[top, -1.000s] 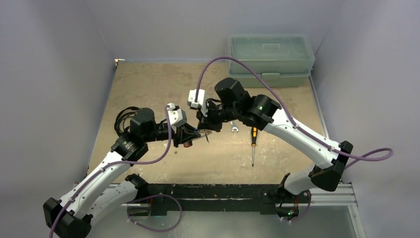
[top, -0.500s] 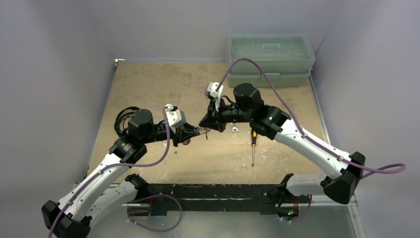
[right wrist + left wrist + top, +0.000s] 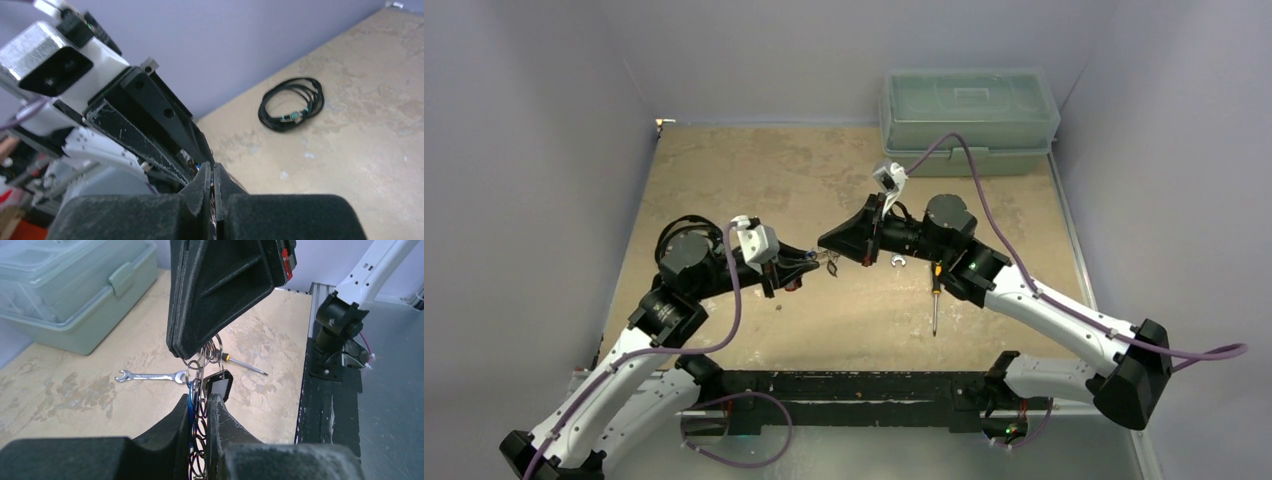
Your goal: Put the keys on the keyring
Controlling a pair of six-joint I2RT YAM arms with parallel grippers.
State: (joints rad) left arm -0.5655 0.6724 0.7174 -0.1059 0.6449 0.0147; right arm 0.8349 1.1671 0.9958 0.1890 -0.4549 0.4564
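Observation:
My left gripper (image 3: 200,401) is shut on the keyring (image 3: 199,440), a flat metal piece seen edge-on with a row of wire loops and a blue edge. A black-headed key (image 3: 219,385) with a white label hangs beside the left fingertip. From above, my right gripper (image 3: 187,352) pinches small metal rings (image 3: 201,358) linked to the keyring's top. In the right wrist view the right gripper (image 3: 212,171) is shut on a thin sliver of metal. In the top view the left gripper (image 3: 809,262) and the right gripper (image 3: 829,245) meet tip to tip above the table.
A silver wrench (image 3: 898,261) and a screwdriver (image 3: 935,295) lie right of the grippers. A green lidded toolbox (image 3: 969,120) stands at the back right. A coiled black cable (image 3: 292,103) lies by the left wall, behind the left arm.
The right arm has risen slightly and its wrist has rolled, its gripper still pointing left. The left gripper has drawn back slightly to the left. Both grips have held.

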